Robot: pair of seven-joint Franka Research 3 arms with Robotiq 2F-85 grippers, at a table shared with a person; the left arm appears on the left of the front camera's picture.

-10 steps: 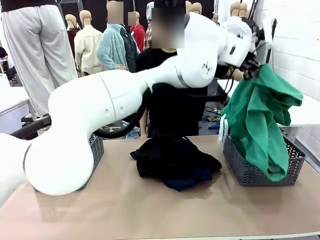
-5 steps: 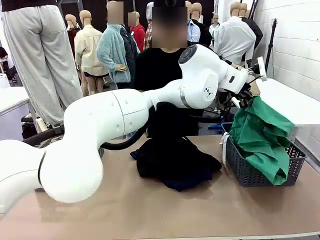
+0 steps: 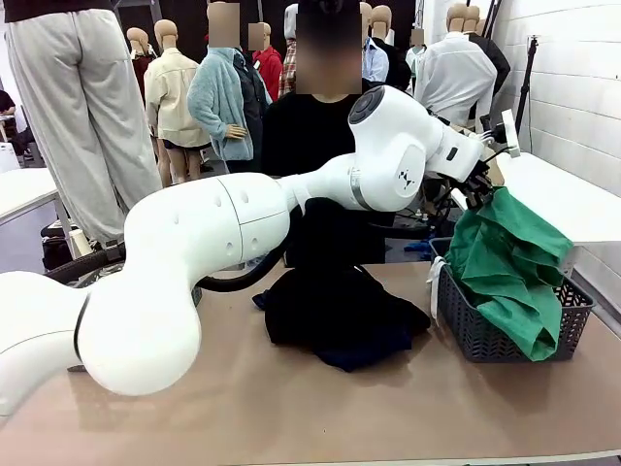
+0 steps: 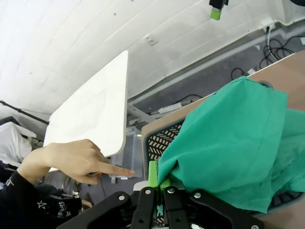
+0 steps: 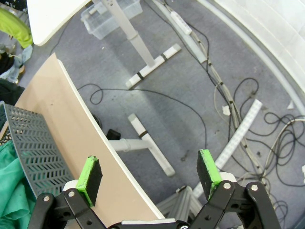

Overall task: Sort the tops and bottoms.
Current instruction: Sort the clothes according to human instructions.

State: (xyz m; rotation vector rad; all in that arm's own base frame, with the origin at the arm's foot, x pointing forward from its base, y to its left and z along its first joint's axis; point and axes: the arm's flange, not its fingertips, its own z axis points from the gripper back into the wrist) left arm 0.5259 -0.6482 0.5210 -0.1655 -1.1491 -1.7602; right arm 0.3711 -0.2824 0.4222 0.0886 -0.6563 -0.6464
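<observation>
Hanging from the left gripper [image 3: 477, 190], pads clamped together on its top fold: the bottoms [image 3: 506, 262], teal-green, draped into and over the grey basket [image 3: 485, 340] at the table's right end. Right gripper [image 5: 148, 171]: fingers apart, above floor cables [image 5: 224, 95]. Tan table [image 3: 291, 408]; dark clothes pile [image 3: 340, 311] at centre; person's hand [image 4: 76, 160] pointing near the basket.

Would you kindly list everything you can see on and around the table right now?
bottoms: one, teal-green, draped into the right basket.
baskets: two, grey, right end and left end of the table.
clothes pile: one, dark, table centre.
table: one, brown.
person: one, in black, far side; hand pointing near the basket.
left fingers: shut on the bottoms.
right fingers: open, above the floor.
</observation>
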